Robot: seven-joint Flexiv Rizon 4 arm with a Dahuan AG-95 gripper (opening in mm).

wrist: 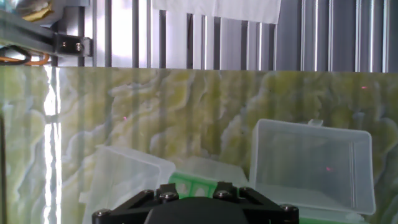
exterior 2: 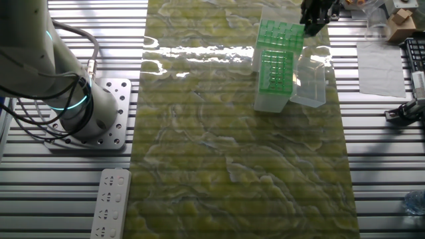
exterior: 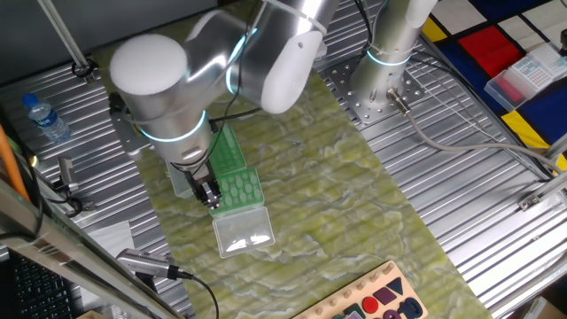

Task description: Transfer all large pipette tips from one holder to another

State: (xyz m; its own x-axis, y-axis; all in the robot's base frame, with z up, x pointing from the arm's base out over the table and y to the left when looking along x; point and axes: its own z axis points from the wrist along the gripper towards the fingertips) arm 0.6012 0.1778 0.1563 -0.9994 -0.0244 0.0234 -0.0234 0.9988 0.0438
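No legible txt, labels or nos. anywhere.

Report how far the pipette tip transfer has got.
Done: both clear lids stand open beside the two green racks. In hand: the gripper hovers over the racks; whether it holds a tip cannot be told. Left: tips moved cannot be counted here.

My table is ribbed aluminium, covered down the middle by a green-yellow marbled mat with glare near its far end. Water bottle on one edge, white power strip on another.
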